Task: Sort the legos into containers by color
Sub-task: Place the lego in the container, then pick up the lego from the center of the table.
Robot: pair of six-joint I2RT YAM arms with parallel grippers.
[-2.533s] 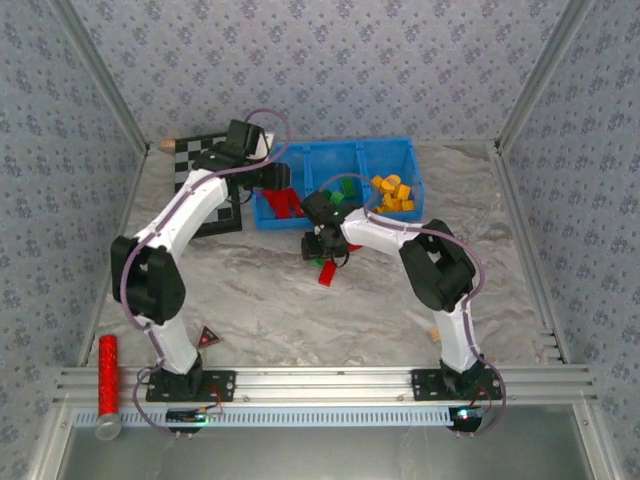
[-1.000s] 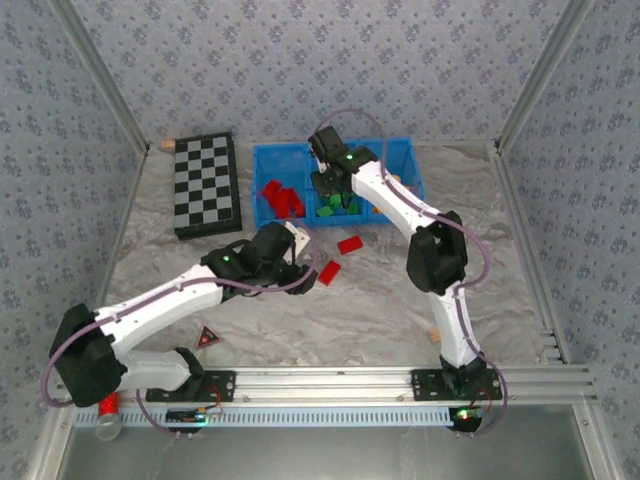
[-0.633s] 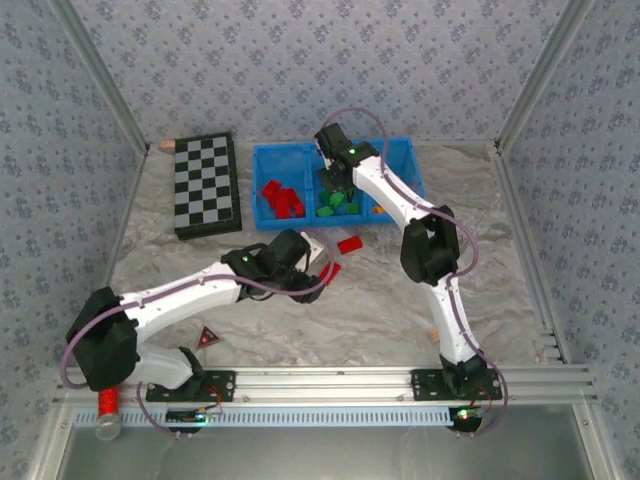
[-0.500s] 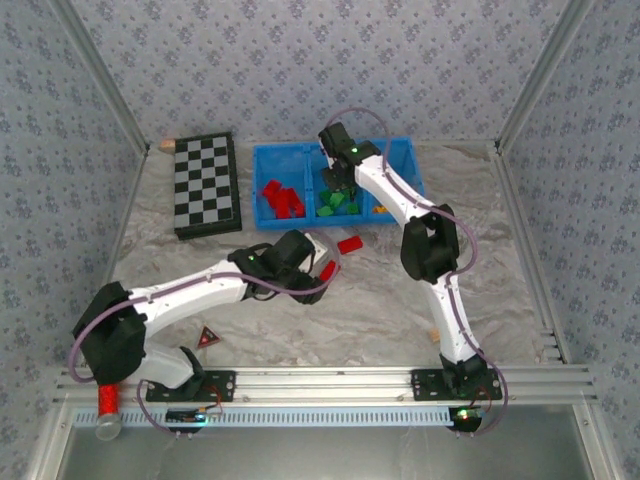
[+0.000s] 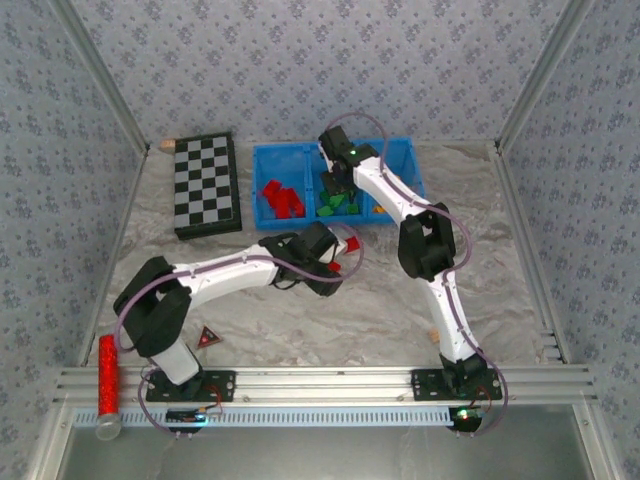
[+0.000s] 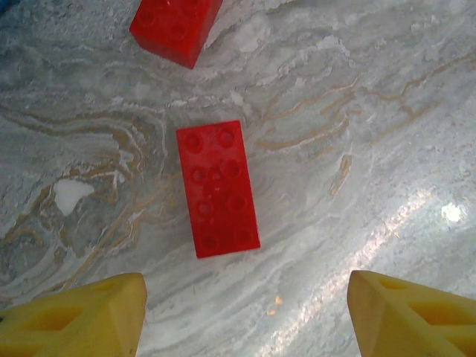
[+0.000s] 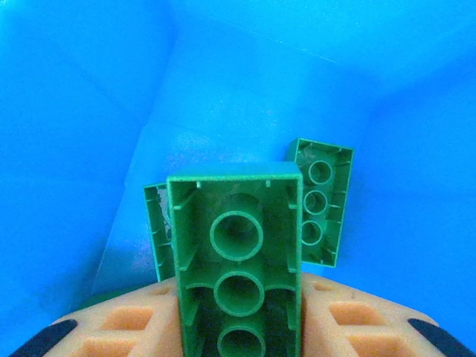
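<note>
Sorting looks nearly done: most legos [image 5: 282,197] sit by colour in the blue tray [image 5: 275,165], the right claw [image 7: 236,327] grips a green brick [image 7: 236,245] above the green compartment, and the wide-open left claw [image 6: 245,312] hovers over a red brick [image 6: 217,190] on the table [image 6: 357,149], a second red brick [image 6: 176,30] nearby.

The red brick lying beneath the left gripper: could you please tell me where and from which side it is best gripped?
Probably across its two long sides at mid-length, coming straight down. The red brick lies flat, studs up, on the table, and the open left gripper lines up across its narrow width. The other red brick lies apart.
</note>
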